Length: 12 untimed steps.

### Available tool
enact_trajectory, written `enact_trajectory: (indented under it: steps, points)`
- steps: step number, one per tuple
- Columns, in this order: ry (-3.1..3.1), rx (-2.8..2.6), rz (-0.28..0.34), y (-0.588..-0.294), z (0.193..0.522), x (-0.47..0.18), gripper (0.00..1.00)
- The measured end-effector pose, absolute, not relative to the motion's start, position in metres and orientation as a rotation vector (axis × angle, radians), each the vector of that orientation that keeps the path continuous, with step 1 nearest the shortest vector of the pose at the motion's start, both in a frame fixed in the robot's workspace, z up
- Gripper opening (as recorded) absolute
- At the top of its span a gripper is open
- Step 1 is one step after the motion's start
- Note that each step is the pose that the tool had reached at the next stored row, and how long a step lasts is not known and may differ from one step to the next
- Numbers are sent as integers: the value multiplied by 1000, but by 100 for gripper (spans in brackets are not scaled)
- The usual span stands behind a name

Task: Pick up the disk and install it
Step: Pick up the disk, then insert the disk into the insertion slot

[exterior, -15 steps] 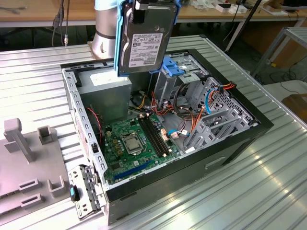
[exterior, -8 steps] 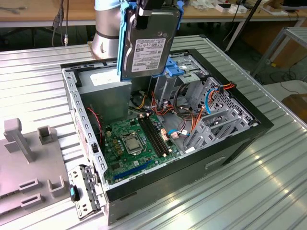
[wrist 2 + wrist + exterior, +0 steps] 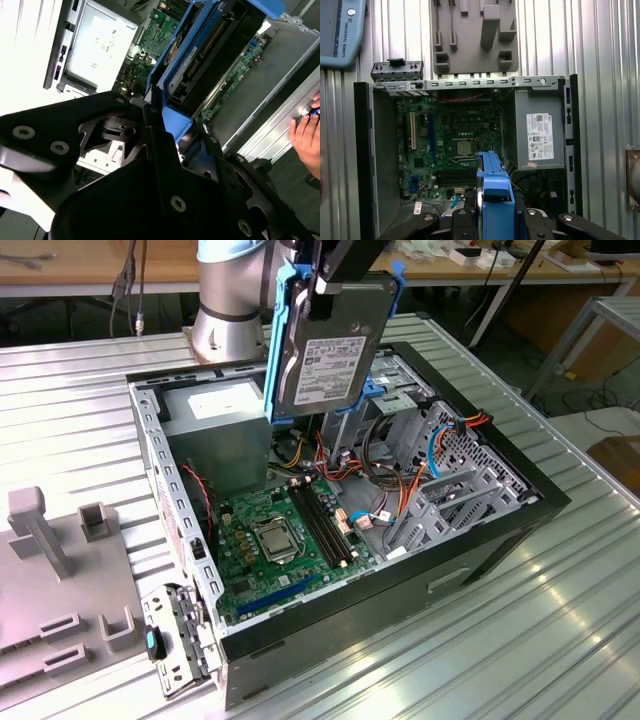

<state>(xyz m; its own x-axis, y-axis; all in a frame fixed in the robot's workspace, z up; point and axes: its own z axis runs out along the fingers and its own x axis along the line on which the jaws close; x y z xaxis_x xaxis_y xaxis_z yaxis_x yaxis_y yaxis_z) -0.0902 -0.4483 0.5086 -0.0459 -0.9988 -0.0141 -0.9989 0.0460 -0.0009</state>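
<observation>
The disk (image 3: 330, 345), a dark grey hard drive in a bright blue carrier, hangs on edge above the open computer case (image 3: 400, 610). My gripper (image 3: 335, 285) is shut on its upper end, black fingers clamped on both faces. The drive's lower end is over the back part of the case, above the cables beside the power supply (image 3: 215, 410). In the first wrist view the blue carrier (image 3: 495, 195) points down between my fingers (image 3: 457, 222) toward the motherboard (image 3: 455, 135). In the second wrist view the disk (image 3: 200, 60) extends away from the gripper (image 3: 160, 125).
The silver drive cage (image 3: 450, 480) with orange and blue cables fills the case's exterior-view right. A grey fixture plate (image 3: 60, 570) and a small bracket with a blue clip (image 3: 170, 640) lie to the case's left. A person's hand (image 3: 305, 135) rests near the case edge.
</observation>
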Motion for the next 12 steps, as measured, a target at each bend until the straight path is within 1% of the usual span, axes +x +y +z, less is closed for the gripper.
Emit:
enact_trajectory:
  steps: [12]
  points:
    - [2263,-2161,17,-451,507,-88,37]
